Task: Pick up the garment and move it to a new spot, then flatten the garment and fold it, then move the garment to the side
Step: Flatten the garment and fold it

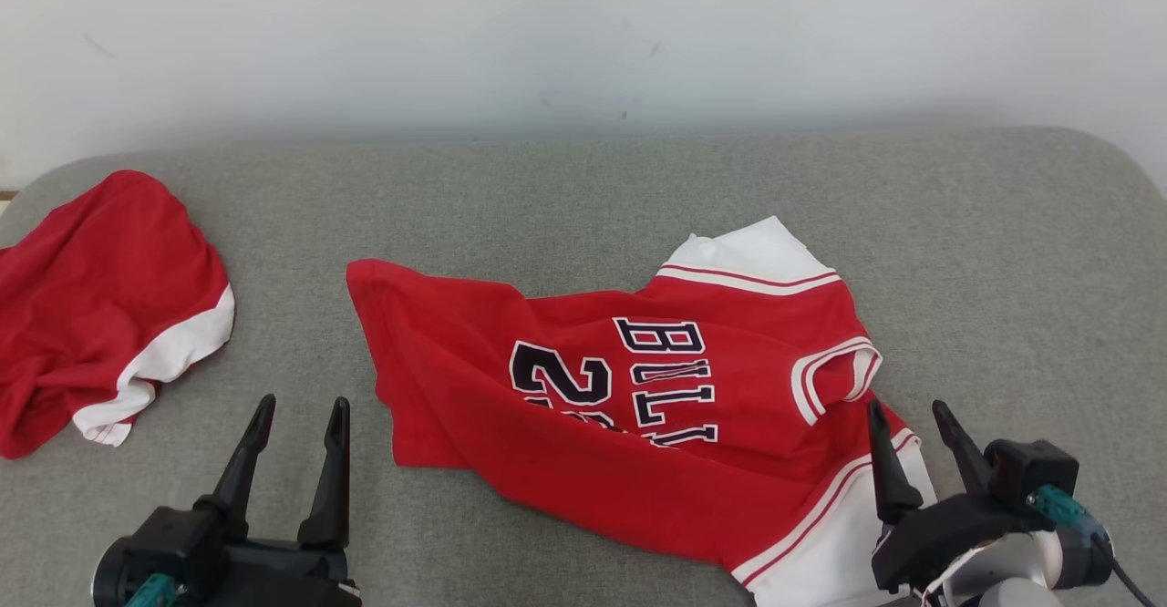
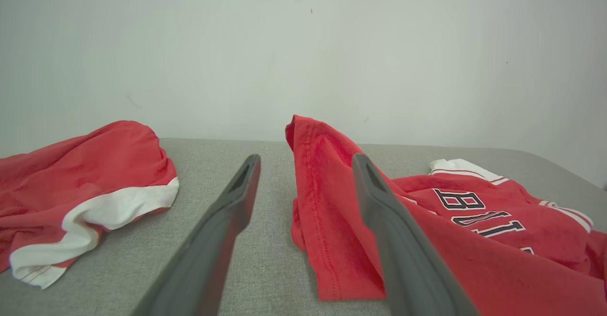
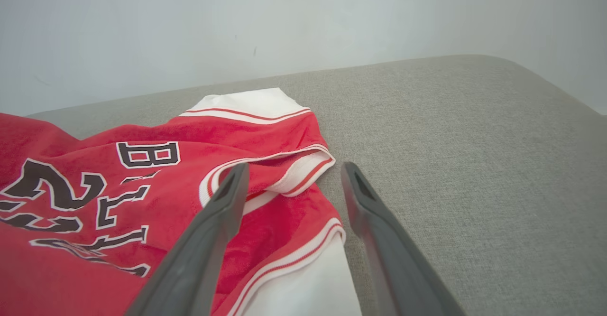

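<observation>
I work in a plain indoor room, more home-like than workshop, though I cannot tell for sure: a grey cushioned surface (image 1: pixel 583 197) with rounded corners stands against a bare white wall (image 1: pixel 583 33), a red jersey (image 1: pixel 593 406) lying on it

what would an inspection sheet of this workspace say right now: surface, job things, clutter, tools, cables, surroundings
surface: grey fabric-covered top, rounded far corners, no stains seen
job's things: red jersey with white trim and dark lettering, lying crumpled and unfolded at centre right
clutter: second red garment with a white band, bunched at the far left, apart from the jersey
grippers: left tool open and empty, over bare surface between the two garments; right tool open and empty, at the jersey's white-trimmed near-right edge
cables: dark cable running from a teal connector behind the right tool
surroundings: pale wall with a few small marks; nothing else seen
</observation>
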